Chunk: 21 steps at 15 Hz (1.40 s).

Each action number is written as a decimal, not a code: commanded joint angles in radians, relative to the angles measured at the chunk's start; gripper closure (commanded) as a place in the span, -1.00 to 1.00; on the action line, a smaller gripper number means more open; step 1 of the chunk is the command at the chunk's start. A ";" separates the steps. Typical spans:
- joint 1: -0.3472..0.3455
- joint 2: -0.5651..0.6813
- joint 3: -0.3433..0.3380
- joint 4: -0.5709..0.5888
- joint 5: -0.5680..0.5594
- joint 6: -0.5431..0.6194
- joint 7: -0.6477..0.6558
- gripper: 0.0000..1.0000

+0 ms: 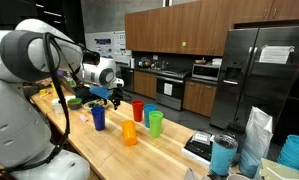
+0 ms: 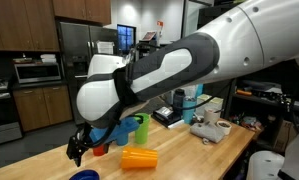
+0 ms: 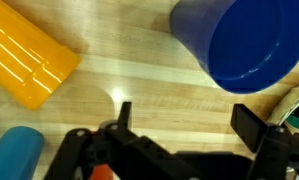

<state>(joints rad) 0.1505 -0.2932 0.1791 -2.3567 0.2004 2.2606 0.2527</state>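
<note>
blue cup (image 3: 239, 45): upright on the wooden counter (image 3: 139, 80), mouth up, nothing seen inside; in the wrist view it lies ahead of the claw, off toward one finger's side
claw (image 3: 184, 115): jaws spread wide, holding nothing, low over bare wood just short of the blue cup
orange cup (image 3: 29, 65): on its side, long axis slanting, well apart from the blue cup across the gap
green cup (image 2: 141, 126): upright near the light-blue cup, contents hidden

The arm (image 2: 174, 68) bends low, its pincer (image 3: 184, 118) pointing down, jaws spread wide.
</note>
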 commanded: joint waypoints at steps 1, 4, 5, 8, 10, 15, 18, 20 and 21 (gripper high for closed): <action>-0.002 0.000 -0.003 -0.014 0.002 0.046 -0.008 -1.00; -0.004 0.000 -0.006 -0.015 0.000 0.077 -0.004 -1.00; -0.006 0.000 -0.005 -0.015 -0.003 0.085 -0.001 -1.00; -0.001 0.005 -0.003 -0.012 -0.001 0.080 0.000 -1.00; -0.002 0.005 -0.003 -0.012 -0.001 0.084 0.000 -1.00; -0.003 0.005 -0.003 -0.012 -0.001 0.085 0.000 -1.00; -0.003 0.005 -0.003 -0.012 -0.001 0.085 0.000 -1.00; -0.003 0.005 -0.003 -0.012 -0.001 0.085 0.000 -1.00; -0.003 0.006 -0.003 -0.012 -0.001 0.085 0.000 -1.00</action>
<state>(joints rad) 0.1471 -0.2871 0.1775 -2.3706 0.2004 2.3483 0.2526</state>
